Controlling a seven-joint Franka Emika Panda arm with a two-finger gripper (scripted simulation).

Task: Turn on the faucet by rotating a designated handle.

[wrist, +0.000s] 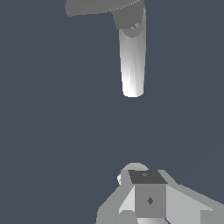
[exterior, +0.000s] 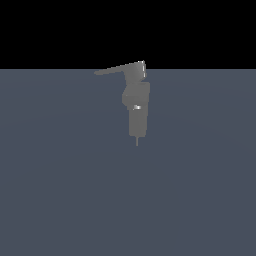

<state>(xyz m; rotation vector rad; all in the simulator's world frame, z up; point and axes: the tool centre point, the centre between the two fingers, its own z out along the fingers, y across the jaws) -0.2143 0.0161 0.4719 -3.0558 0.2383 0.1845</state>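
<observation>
We can't tell our gripper (wrist: 148, 199) state, nothing's held; approaching blind, we could bump the faucet (exterior: 136, 107), missing the handle (exterior: 116, 69).

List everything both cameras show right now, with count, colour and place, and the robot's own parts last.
faucet: one, matte grey, upright at the exterior view's centre on the surface.
handle: one, grey, thin tapering lever projecting from the faucet's top block toward the exterior view's left.
surface: one, dark blue-grey, fills both views, below a black backdrop in the exterior view only.
claw: one, grey and white, seen only in the wrist view, apart from the faucet; whether it is open I cannot tell.
</observation>
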